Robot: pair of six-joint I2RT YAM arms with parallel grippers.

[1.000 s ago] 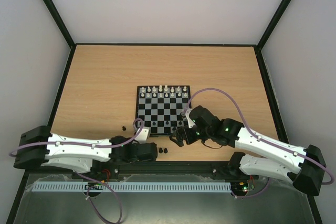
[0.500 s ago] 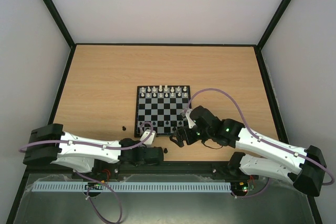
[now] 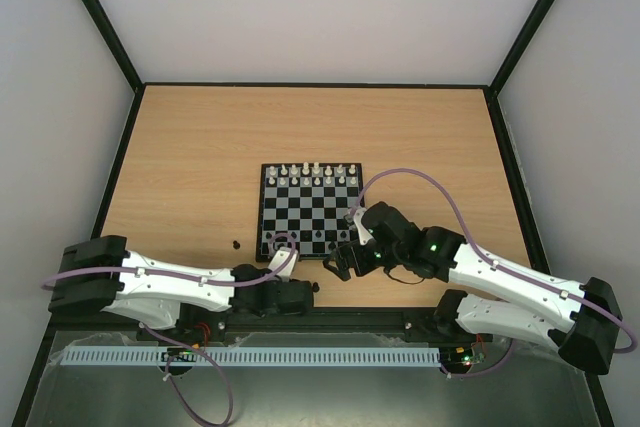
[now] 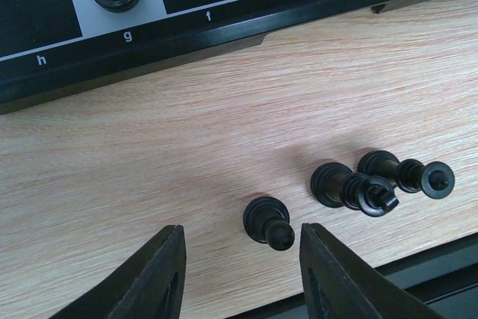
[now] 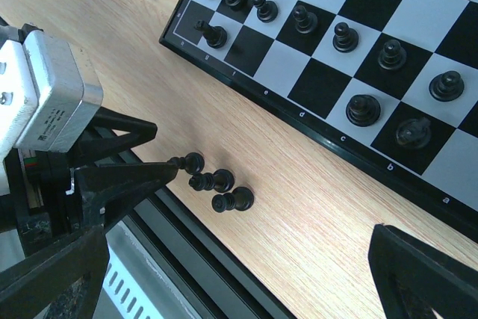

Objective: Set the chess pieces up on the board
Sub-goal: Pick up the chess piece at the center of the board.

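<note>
Black piece (image 4: 267, 222) between left gripper (image 4: 242, 255) fingers (image 4: 158, 278), narrower than before, seemingly untouched.

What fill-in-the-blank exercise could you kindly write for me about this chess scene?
1. ___ black pieces lie clustered on the table by the left gripper.
2. The white pieces stand along the board's ___ edge, not the near one.
3. The right gripper is ___ and holds nothing.
Missing words: three; far; open.

Overhead and close wrist views seemingly share the board (image 3: 312, 212) edge.
</note>
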